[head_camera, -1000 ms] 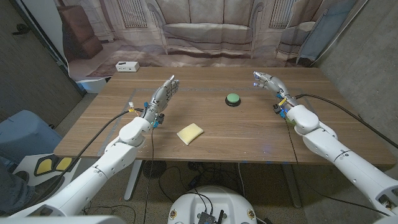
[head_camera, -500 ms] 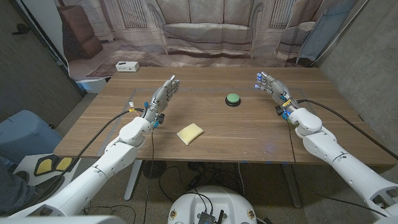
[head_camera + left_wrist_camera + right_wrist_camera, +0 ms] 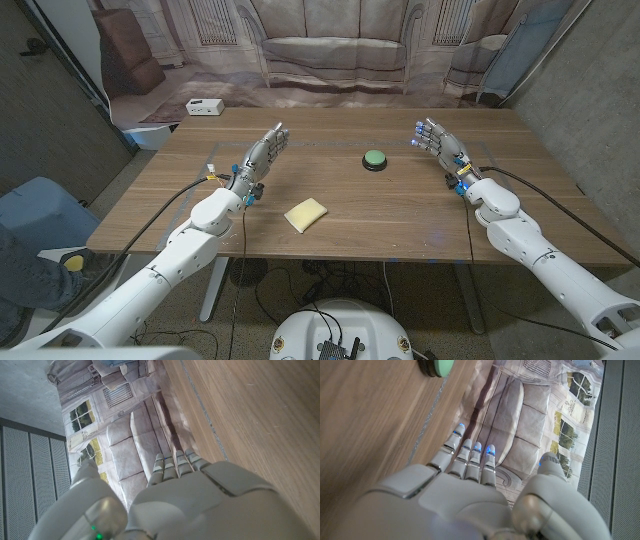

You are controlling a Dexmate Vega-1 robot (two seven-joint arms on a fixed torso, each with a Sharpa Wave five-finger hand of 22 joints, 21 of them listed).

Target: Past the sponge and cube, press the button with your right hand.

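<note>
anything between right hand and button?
No. In the head view only bare table lies between the right hand and the button.

My left arm comes in from the lower left corner and reaches up over the tabletop (image 3: pixel 400 215), its left hand (image 3: pixel 262 155) holding nothing, fingers stretched out straight and close together, pointing away from me. My right arm runs in from the lower right corner, and my right hand (image 3: pixel 437 142) is likewise empty, fingers extended and slightly fanned, raised near the far right part of the tabletop. In each wrist view I see the back of that hand with its fingers reaching forward.
</note>
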